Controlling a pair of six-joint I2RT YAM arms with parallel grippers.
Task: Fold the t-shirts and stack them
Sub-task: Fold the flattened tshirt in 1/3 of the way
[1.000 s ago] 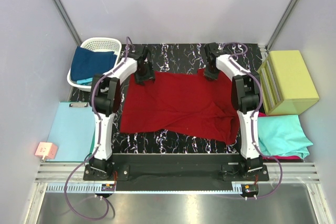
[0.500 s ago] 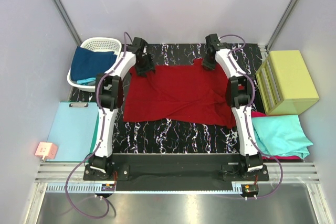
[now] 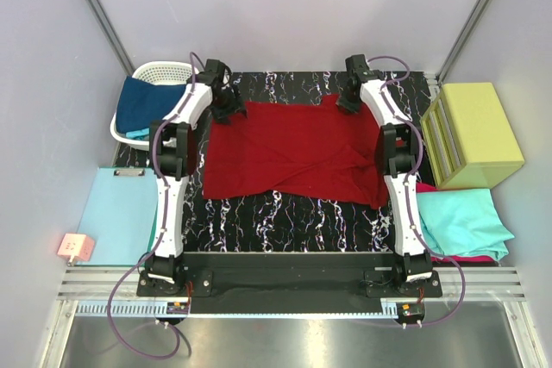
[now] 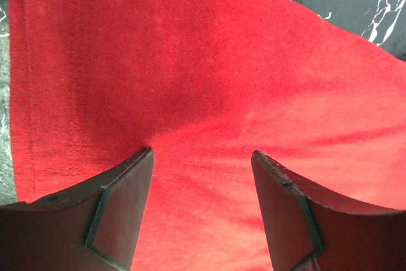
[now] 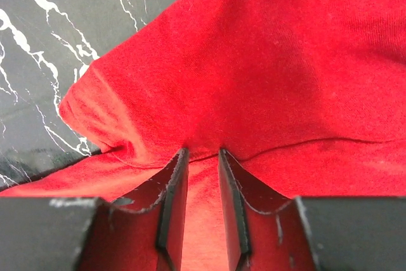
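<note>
1. The dark red t-shirt (image 3: 293, 148) lies spread on the black marbled counter (image 3: 285, 221) between the two arms, and it is rumpled toward its near right corner
2. The left jaws are at the shirt's far left corner and stand wide apart; their fingers (image 4: 120, 214) sit over the cloth, with flat red fabric showing across the broad gap and nothing pinched between them
3. The cloth puckers slightly at the tip of one left finger, so that tip seems to touch it
4. The right jaws are at the shirt's far edge near its right corner, only a narrow slit apart; their fingers (image 5: 170, 207) have red cloth in the slit, and creases run outward from the tips
5. I cannot tell whether the right jaws grip that cloth or merely rest on it
6. A navy blue t-shirt (image 3: 147, 105) sits in the white basket (image 3: 164, 69) at far left; a teal t-shirt (image 3: 466, 221) lies over a magenta t-shirt (image 3: 483, 258) at near right, just beside the yellow-green box (image 3: 474, 135)
</note>
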